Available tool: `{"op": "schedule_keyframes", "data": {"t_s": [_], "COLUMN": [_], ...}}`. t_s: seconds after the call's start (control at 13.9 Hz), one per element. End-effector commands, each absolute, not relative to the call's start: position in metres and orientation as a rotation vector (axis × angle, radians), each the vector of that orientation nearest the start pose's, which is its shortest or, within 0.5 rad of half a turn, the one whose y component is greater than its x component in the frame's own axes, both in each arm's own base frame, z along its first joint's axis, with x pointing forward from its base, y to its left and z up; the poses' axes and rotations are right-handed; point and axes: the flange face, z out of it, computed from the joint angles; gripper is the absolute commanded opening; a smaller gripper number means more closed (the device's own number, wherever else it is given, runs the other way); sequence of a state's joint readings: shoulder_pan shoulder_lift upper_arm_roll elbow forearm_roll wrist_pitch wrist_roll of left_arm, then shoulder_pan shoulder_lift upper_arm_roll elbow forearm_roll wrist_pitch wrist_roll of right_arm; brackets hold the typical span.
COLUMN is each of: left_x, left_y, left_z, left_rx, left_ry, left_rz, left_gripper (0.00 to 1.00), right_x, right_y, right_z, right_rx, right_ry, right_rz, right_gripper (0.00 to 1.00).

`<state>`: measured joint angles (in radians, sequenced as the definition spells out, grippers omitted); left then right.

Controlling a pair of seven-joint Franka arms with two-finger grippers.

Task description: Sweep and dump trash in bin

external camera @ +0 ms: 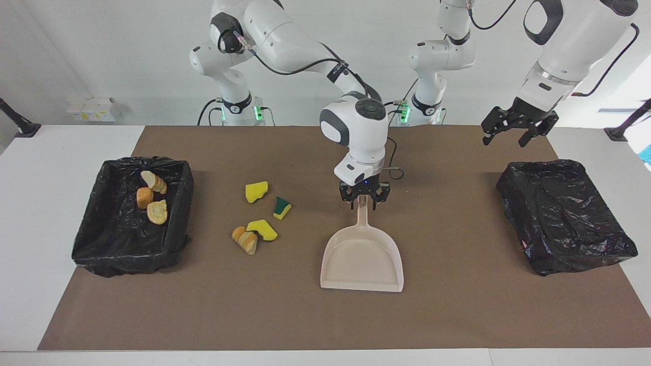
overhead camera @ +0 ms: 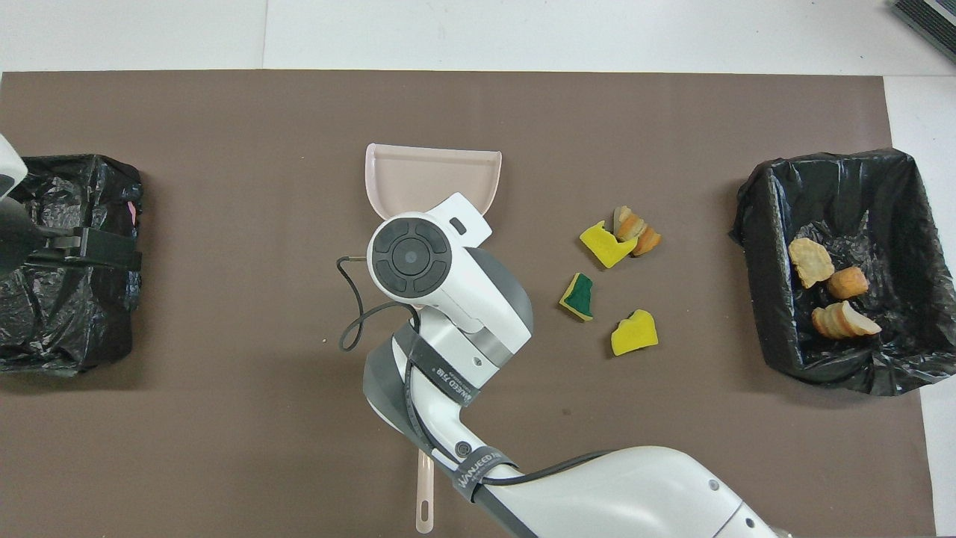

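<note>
Right gripper (external camera: 364, 200) is opening at the dustpan (external camera: 362, 262) handle, with four feather-light, squishy sponge and bread scraps (external camera: 260, 218) loose on the mat toward the right arm's bin (external camera: 108, 243), while the left gripper (external camera: 514, 130) waits splayed over the other bin (external camera: 564, 218).

My right pincer (external camera: 364, 202) is letting go of the dustpan's handle at the middle of the worktop (external camera: 457, 315), pan mouth pointing away from me. Four scraps (external camera: 259, 216) lie on the worktop between the dustpan and the bin (external camera: 101, 244) at my right arm's end; three more lie in that bin. My left pincer (external camera: 513, 127) hangs over the worktop near the other bin (external camera: 564, 218).
</note>
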<state>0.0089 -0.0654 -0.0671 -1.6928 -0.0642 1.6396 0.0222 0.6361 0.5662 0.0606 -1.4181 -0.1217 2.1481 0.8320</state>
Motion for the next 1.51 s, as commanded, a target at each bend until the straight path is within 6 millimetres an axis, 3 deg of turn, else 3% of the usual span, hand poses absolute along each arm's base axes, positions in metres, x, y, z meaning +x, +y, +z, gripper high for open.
{"op": "schedule_keyframes", "data": {"t_s": [0.0, 0.29, 0.36, 0.65, 0.94, 1.08, 1.3, 1.44], "left_x": [0.537, 0.556, 0.564, 0.591, 0.61, 0.617, 0.611, 0.611], "left_y": [-0.036, -0.049, -0.055, -0.096, -0.167, -0.212, -0.29, -0.304], "left_z": [0.609, 0.609, 0.606, 0.587, 0.542, 0.519, 0.474, 0.452], "left_rx": [-3.186, -3.194, -3.196, -3.242, -3.284, -3.299, -3.313, -3.309], "left_ry": [0.142, 0.137, 0.147, 0.148, 0.102, 0.116, 0.154, 0.196], "left_rz": [-0.011, -0.18, -0.239, -0.373, -0.377, -0.349, -0.331, -0.303], "left_gripper": [1.0, 1.0, 1.0, 1.0, 1.0, 1.0, 1.0, 1.0], "right_x": [0.535, 0.485, 0.469, 0.402, 0.343, 0.317, 0.304, 0.302], "right_y": [0.453, 0.426, 0.42, 0.428, 0.426, 0.435, 0.448, 0.45], "right_z": [0.417, 0.45, 0.448, 0.436, 0.418, 0.397, 0.367, 0.36], "right_rx": [-3.074, -3.023, -3.039, -3.076, -3.041, -3.066, -3.043, -3.054], "right_ry": [0.074, 0.183, 0.187, 0.225, 0.205, 0.15, 0.164, 0.155], "right_rz": [-0.228, -0.077, -0.02, 0.03, 0.065, 0.092, 0.067, 0.077], "right_gripper": [1.0, 1.0, 1.0, 1.0, 1.0, 0.9, 0.81, 0.74]}}
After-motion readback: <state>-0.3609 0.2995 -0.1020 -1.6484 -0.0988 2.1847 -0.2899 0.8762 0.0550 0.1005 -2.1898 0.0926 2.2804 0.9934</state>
